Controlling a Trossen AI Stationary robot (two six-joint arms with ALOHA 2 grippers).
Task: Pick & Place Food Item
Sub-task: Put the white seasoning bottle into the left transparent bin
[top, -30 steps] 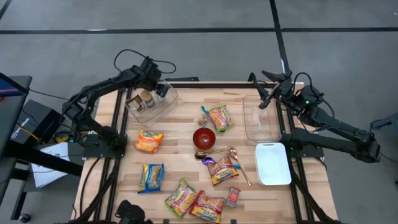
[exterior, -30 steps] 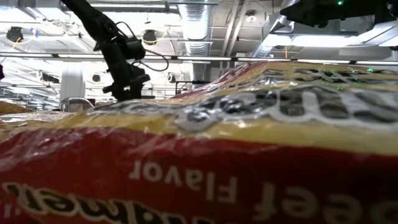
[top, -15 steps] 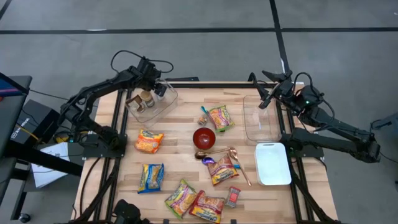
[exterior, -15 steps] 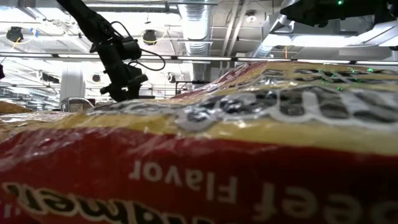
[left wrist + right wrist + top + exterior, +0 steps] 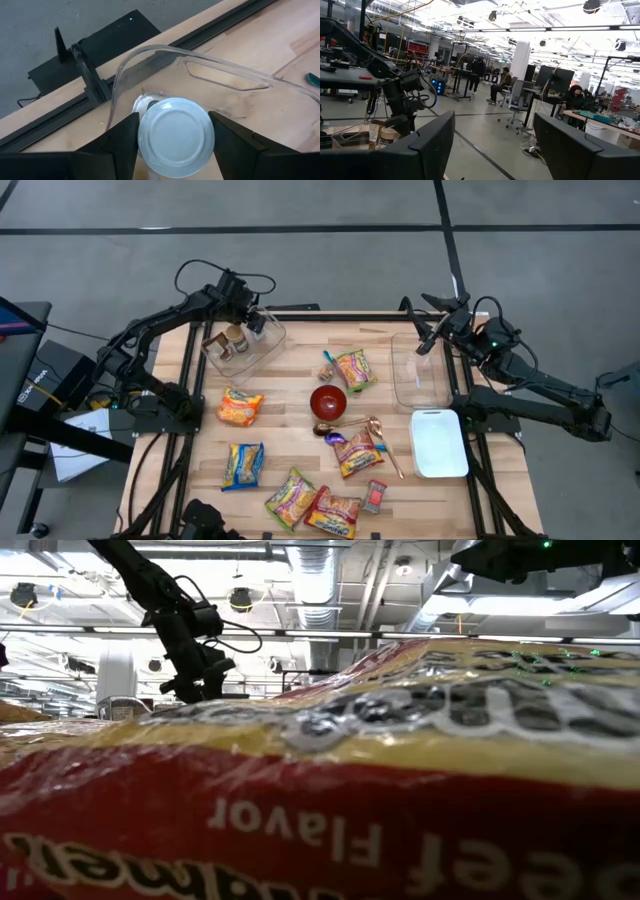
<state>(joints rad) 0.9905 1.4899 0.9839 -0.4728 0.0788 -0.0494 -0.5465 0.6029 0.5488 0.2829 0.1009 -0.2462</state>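
Can [image 5: 175, 136] with a silver lid between the left gripper's [image 5: 172, 135] two dark fingers, squeezed at its sides, over the clear bin [image 5: 243, 345] at the table's far left corner, left arm bent over it, right gripper [image 5: 428, 335] spread apart, empty, raised above the other clear bin [image 5: 418, 370].

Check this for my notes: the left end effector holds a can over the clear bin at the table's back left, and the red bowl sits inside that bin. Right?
Not quite. The red bowl sits on the bare wood near the table's middle, not in the clear bin, as the high view shows. The rest stands: the left end effector holds the can over that bin.
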